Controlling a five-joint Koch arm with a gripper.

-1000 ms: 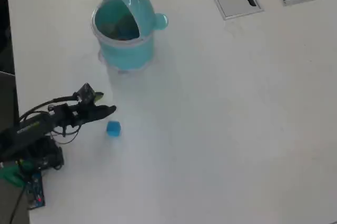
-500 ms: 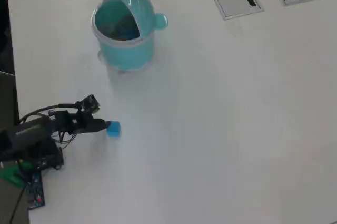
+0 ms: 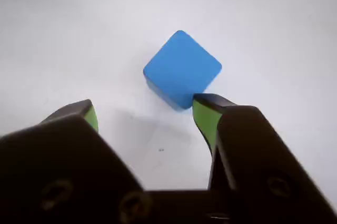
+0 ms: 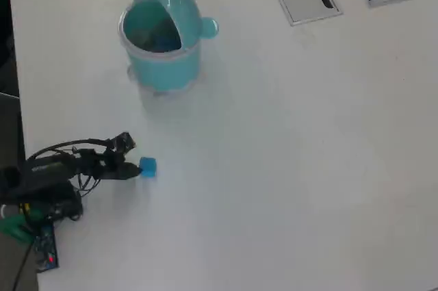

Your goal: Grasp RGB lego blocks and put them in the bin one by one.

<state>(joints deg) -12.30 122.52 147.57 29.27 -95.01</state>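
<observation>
Change: end effector (image 3: 145, 112) had dropped from a raised pose beside the blue block (image 3: 181, 69) to bench level, tips now at the block's edge; the block itself had not shifted.
Meaning: judged as the approach phase of a grasp. The block was not yet between the jaws, so a further advance was needed before closing.
End effector state: jaws stood apart with green-faced tips spread. Nothing was held.
Block position: on the white bench (image 4: 287, 154), just ahead of the tips. The wrist view showed it turned corner-on, its near corner touching or almost touching the right-hand tip.
Bin (image 4: 161, 38): upright, lid tipped back, mouth open, well apart from the block, toward the top of the overhead view.
Other blocks: no red or yellow-green block was seen on the bench. Bin contents could not be told.
Wrist view only: jaw gap, block orientation, offset of the block toward the right-hand tip.
Overhead view only: bin location, arm reach and layout. There, the end effector (image 4: 135, 170) appeared as a dark shape against the block (image 4: 147, 166), jaw gap unreadable.
Risk: a corner-on block may twist or slide as the jaws close.
</observation>
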